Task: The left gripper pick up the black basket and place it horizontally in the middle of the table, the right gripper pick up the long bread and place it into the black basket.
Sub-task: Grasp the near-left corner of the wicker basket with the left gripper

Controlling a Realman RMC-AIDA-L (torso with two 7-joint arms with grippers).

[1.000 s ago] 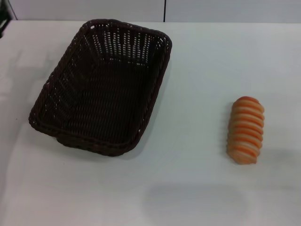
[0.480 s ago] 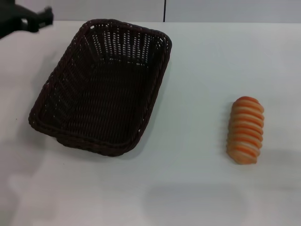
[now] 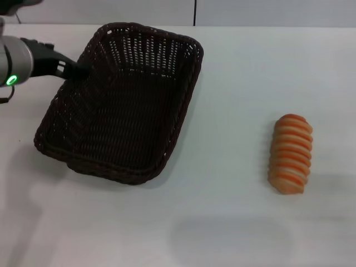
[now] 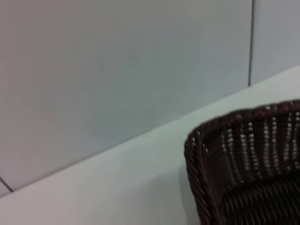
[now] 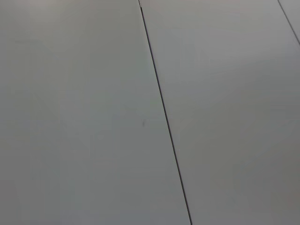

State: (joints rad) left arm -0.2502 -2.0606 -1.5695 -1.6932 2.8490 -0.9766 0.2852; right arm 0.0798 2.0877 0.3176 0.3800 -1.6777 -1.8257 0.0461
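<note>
Left hand at the far left of the head view, silver arm with green ring light reaching in from the left edge; its black tip sits at the left long rim of the basket, toward the far end. The hand is open; whether the tip touches the rim cannot be told: black fingers merge with dark wicker. Basket rests on the white tabletop, left of centre, long axis running away from the robot and tilted slightly, far end leaning right. Left wrist view shows one rounded basket corner with braided rim and openwork side, bare tabletop beside it, grey wall panels behind. Bread lies well apart to the right, lengthwise, striped orange and cream. Right hand not in sight.
</note>
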